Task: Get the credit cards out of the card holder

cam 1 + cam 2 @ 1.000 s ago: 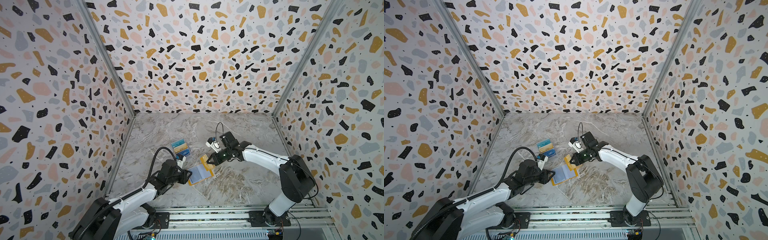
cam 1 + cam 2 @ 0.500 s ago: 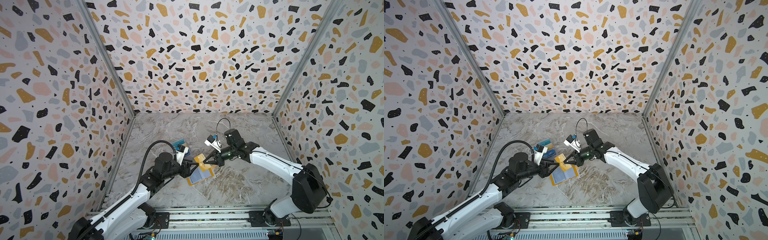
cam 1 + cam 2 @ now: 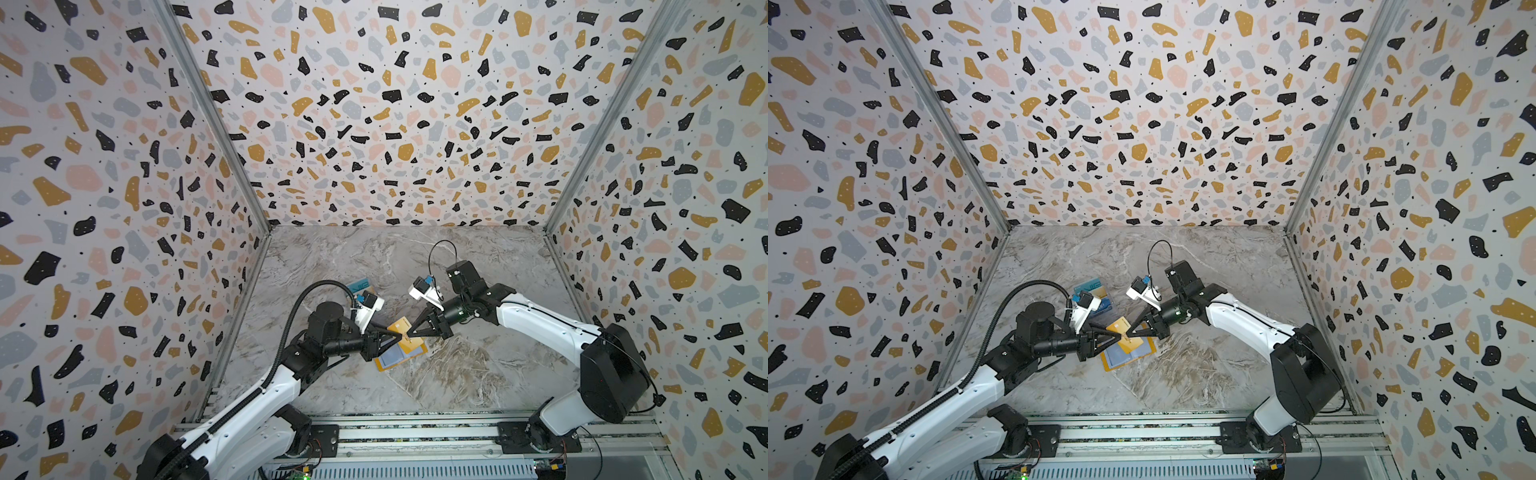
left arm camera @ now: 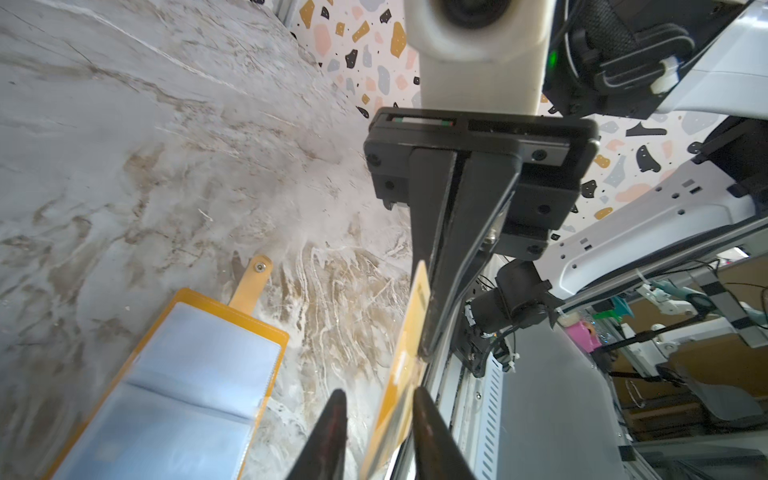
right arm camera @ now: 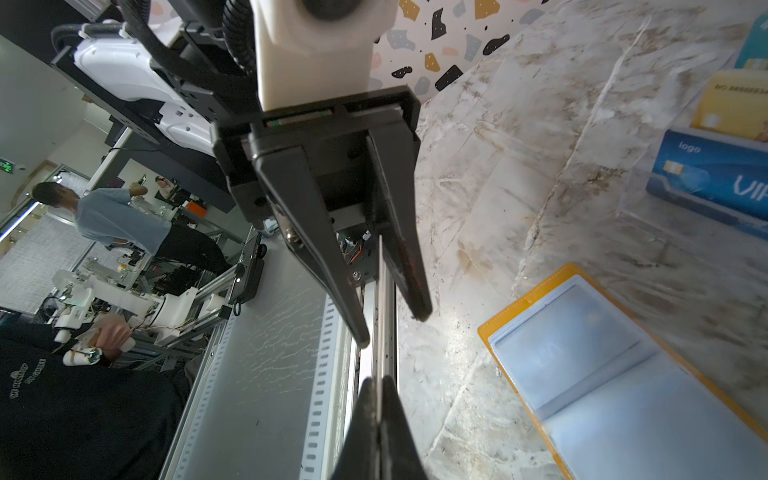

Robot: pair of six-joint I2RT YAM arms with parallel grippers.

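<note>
In both top views a beige-gold credit card [image 3: 400, 325] [image 3: 1120, 325] hangs in the air above the card holder [image 3: 388, 360] [image 3: 1121, 360]. My right gripper [image 3: 409, 333] [image 5: 379, 380] is shut on one end of it. My left gripper [image 3: 400, 338] [image 4: 376, 392] comes from the opposite side, open, its jaws either side of the card's [image 4: 415, 316] other end; one finger touches it, the other stands off. The holder [image 4: 174, 395] [image 5: 623, 374] is yellow-orange with clear sleeves and lies open flat on the marble floor.
Teal [image 3: 1088, 287], beige-gold [image 5: 731, 104] and dark blue "VIP" [image 5: 715, 183] cards lie together on the floor behind the left arm. The terrazzo walls [image 3: 374, 124] close in three sides. A metal rail [image 3: 415, 436] runs along the front edge.
The right gripper has lifted the gold card up off the holder. The left arm has risen and reached in to it, and its jaws have narrowed round the card.
</note>
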